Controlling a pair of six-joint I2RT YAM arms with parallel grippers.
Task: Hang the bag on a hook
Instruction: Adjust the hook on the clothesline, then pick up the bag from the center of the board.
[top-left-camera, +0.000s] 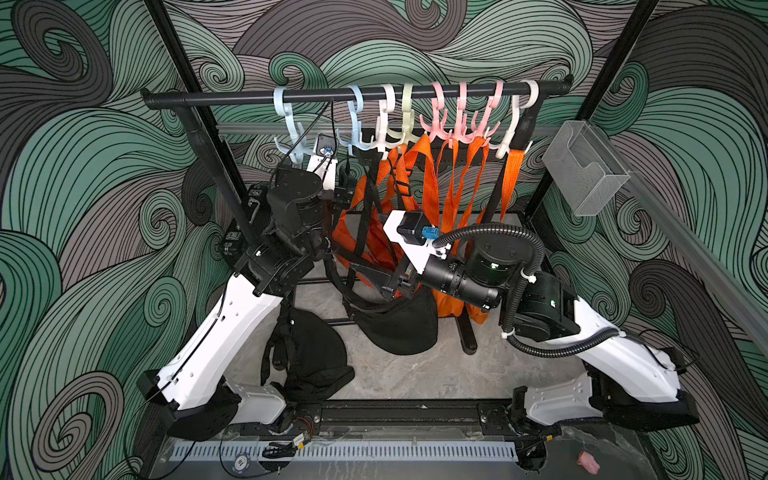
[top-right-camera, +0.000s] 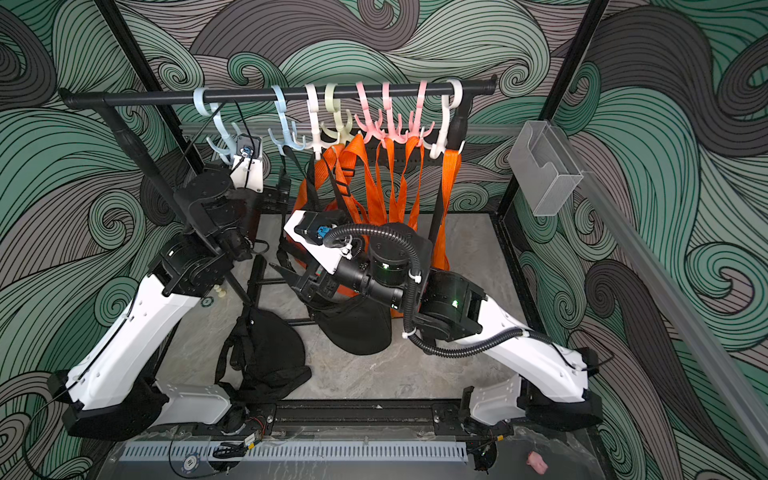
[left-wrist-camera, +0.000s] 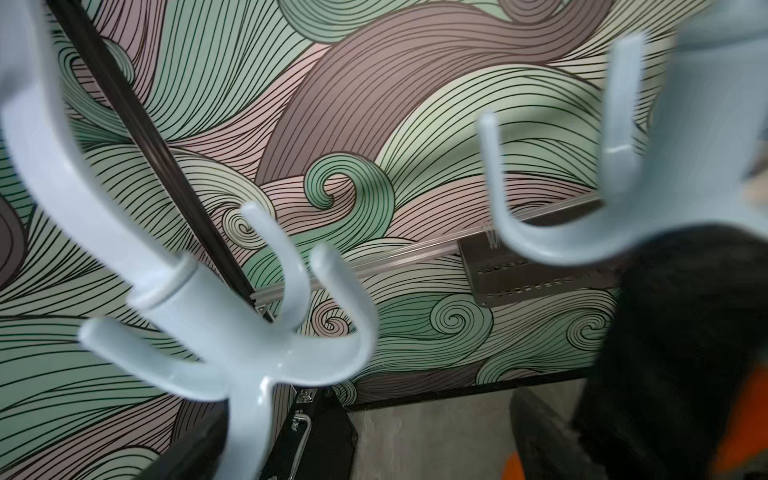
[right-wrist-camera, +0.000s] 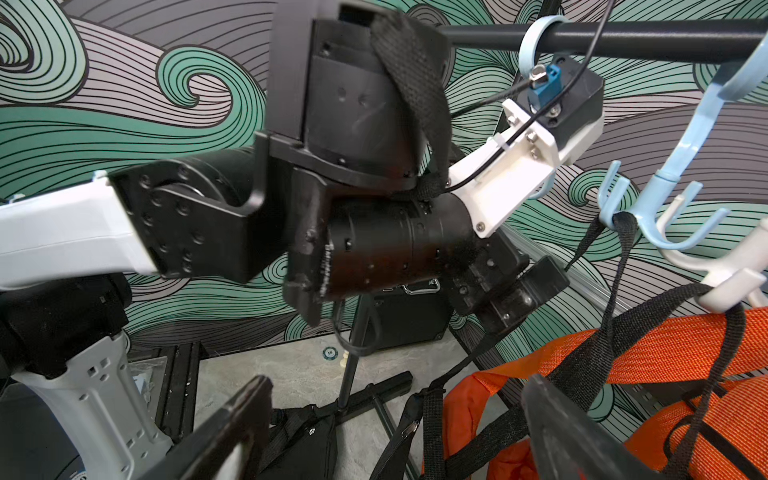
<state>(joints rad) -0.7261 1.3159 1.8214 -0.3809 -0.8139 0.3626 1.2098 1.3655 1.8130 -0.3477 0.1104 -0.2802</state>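
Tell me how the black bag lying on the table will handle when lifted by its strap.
Likely floppy: the black bag lies crumpled and flat on the table, so it should sag and fold. Its strap looks thin and limp, and may twist in a tool. Probably light, since it looks empty.

The hooks (left-wrist-camera: 232, 345) are smooth, glossy moulded plastic; the rail (top-left-camera: 316, 95) has a matt black finish. The orange straps (right-wrist-camera: 665, 349) are coarse woven webbing. The black bag (top-left-camera: 399, 328) is matt cloth.
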